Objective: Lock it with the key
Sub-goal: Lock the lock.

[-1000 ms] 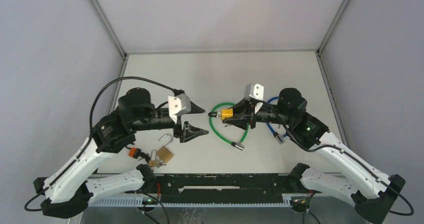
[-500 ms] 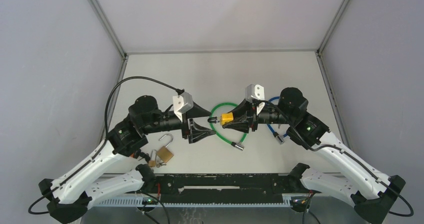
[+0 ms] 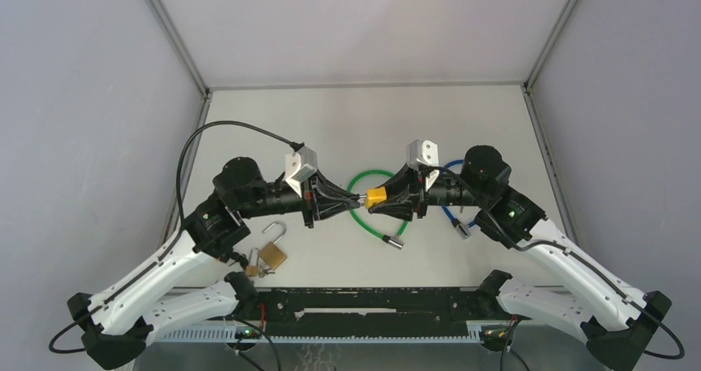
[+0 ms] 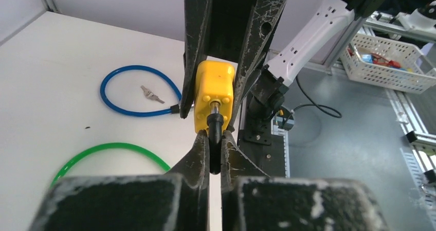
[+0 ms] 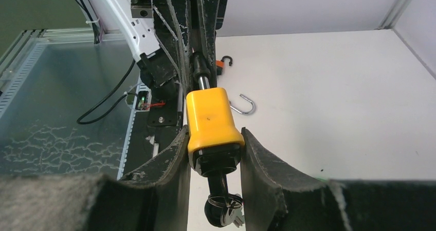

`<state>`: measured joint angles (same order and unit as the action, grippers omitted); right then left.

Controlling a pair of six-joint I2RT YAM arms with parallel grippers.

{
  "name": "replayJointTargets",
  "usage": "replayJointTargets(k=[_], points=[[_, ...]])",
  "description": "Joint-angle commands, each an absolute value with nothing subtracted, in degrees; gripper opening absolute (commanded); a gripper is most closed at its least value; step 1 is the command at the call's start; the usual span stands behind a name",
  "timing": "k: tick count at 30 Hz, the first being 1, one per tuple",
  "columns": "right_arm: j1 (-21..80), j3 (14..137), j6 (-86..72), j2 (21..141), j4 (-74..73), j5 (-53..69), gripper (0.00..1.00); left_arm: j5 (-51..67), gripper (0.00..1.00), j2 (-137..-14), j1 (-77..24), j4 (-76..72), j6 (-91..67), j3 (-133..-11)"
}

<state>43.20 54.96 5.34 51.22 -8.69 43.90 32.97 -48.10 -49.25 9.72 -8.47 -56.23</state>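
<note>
Left jaws advanced, pinching yellow lock

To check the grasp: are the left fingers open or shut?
Shut: the left wrist view shows the left fingers pinching the black pin sticking out of the yellow lock.

Lock: table centre, in right gripper, over cable loop.
Pin: lock's 9 o'clock, in left gripper.
Second loop: 3 o'clock.
Padlock: 8 o'clock, near edge.
</note>
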Motion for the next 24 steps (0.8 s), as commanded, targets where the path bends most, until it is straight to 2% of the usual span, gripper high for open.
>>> replayJointTargets(k=[1, 5, 6, 9, 10, 11, 15, 18, 24], points=[[43.58, 58.15, 4.31, 49.64, -3.57, 44.05, 0.0, 35.32, 0.0, -48.63, -49.06, 6.01, -10.0, -56.72], [43.52, 58.16, 4.34, 49.41, -3.79, 44.82, 0.0, 35.53, 0.0, -48.28, -49.07, 5.12, -9.2, -56.4], [43.46, 58.13, 4.5, 49.27, -4.15, 45.15, 0.05, 35.14, 0.0, -47.95, -49.07, 4.84, -8.31, -56.46], [43.27, 58.18, 5.82, 48.57, -6.77, 44.88, 0.58, 32.9, 0.0, -47.02, -49.05, 3.38, -6.99, -57.19], [43.17, 58.18, 6.1, 48.21, -7.84, 44.12, 0.82, 32.58, 0.0, -46.76, -49.04, 2.8, -6.73, -57.4], [42.96, 58.01, 6.04, 47.91, -8.66, 43.12, 0.96, 32.61, 0.0, -46.57, -49.07, 2.11, -6.77, -57.57], [41.25, 53.82, 2.37, 45.17, -4.94, 45.06, 0.99, 34.62, 0.0, -45.86, -49.06, 0.29, -8.01, -57.27], [39.86, 48.49, -3.89, 42.67, 5.94, 47.33, 0.99, 35.67, 0.0, -45.56, -49.04, 0.26, -8.79, -56.89], [39.51, 43.6, -15.0, 41.97, 19.26, 44.85, 0.87, 36.99, 0.0, -45.19, -49.04, -2.36, -10.54, -55.91]])
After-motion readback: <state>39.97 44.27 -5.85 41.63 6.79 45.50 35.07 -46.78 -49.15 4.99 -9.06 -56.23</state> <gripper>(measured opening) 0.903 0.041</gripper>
